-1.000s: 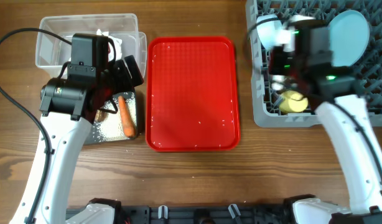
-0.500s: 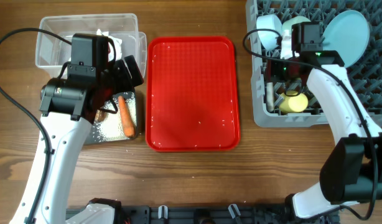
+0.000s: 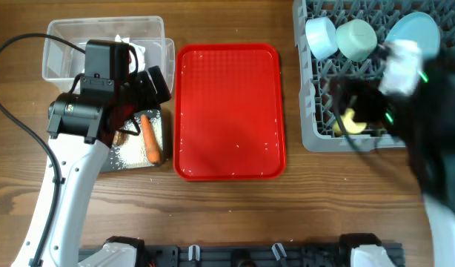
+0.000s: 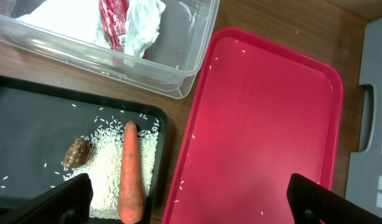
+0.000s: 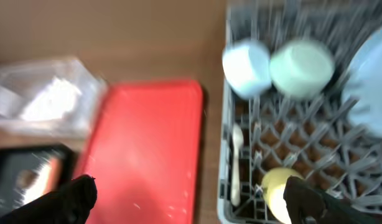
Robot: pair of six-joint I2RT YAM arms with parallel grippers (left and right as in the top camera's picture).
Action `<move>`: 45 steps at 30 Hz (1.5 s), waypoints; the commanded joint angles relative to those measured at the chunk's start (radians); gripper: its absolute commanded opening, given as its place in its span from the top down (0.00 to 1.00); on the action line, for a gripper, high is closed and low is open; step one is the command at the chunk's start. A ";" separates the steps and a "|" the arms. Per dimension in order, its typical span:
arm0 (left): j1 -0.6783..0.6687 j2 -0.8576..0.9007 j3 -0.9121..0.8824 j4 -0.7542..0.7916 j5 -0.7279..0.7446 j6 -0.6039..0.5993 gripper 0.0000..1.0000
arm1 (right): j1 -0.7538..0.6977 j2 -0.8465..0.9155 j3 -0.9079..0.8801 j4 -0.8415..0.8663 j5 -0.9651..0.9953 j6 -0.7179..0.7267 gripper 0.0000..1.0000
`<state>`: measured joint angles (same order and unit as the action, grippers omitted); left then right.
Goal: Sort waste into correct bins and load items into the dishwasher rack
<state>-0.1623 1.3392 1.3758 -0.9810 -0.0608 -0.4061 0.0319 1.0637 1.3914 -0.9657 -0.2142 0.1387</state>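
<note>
Centrally, red tray (image 3: 229, 96), black tray (image 4: 29, 124) beside

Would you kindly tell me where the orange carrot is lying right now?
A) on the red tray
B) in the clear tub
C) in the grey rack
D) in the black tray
D: the carrot lies in the black tray, on the scattered rice grains.

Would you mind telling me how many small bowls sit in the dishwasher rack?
2: a pale-blue bowl and a mint bowl, side by side at the rack's far-left corner; the blurred right arm may hide more.
</note>
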 commanded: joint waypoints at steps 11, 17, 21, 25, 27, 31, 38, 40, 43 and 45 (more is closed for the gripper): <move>0.002 0.003 0.005 0.003 0.005 -0.010 0.00 | 0.004 -0.505 -0.061 -0.099 0.359 -0.097 0.00; 0.002 0.003 0.005 0.003 0.005 -0.010 0.00 | -0.005 -0.715 -0.579 0.396 0.282 -0.142 0.00; 0.002 0.003 0.005 0.003 0.005 -0.010 0.00 | -0.004 -0.868 -1.010 0.800 0.159 -0.138 0.00; 0.002 0.003 0.005 0.003 0.005 -0.010 0.00 | -0.004 -1.022 -1.274 0.978 0.100 -0.135 0.00; 0.002 0.003 0.005 0.003 0.005 -0.010 0.00 | -0.004 -1.060 -1.330 0.994 0.090 -0.135 0.00; 0.002 0.003 0.005 0.003 0.005 -0.010 0.00 | -0.004 -1.060 -1.387 0.971 0.087 -0.135 0.00; 0.002 0.003 0.005 0.003 0.005 -0.010 0.00 | -0.004 -1.056 -1.386 0.976 0.086 -0.137 0.00; 0.002 0.003 0.005 0.003 0.005 -0.010 0.00 | -0.004 -1.056 -1.386 0.976 0.086 -0.137 0.00; 0.002 0.003 0.005 0.003 0.005 -0.010 0.00 | -0.004 -1.056 -1.386 0.976 0.086 -0.137 0.00; 0.002 0.003 0.005 0.003 0.005 -0.010 0.00 | -0.004 -1.056 -1.386 0.976 0.086 -0.137 0.00</move>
<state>-0.1623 1.3392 1.3758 -0.9810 -0.0608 -0.4061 0.0307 0.0200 0.0063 0.0059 -0.1097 0.0090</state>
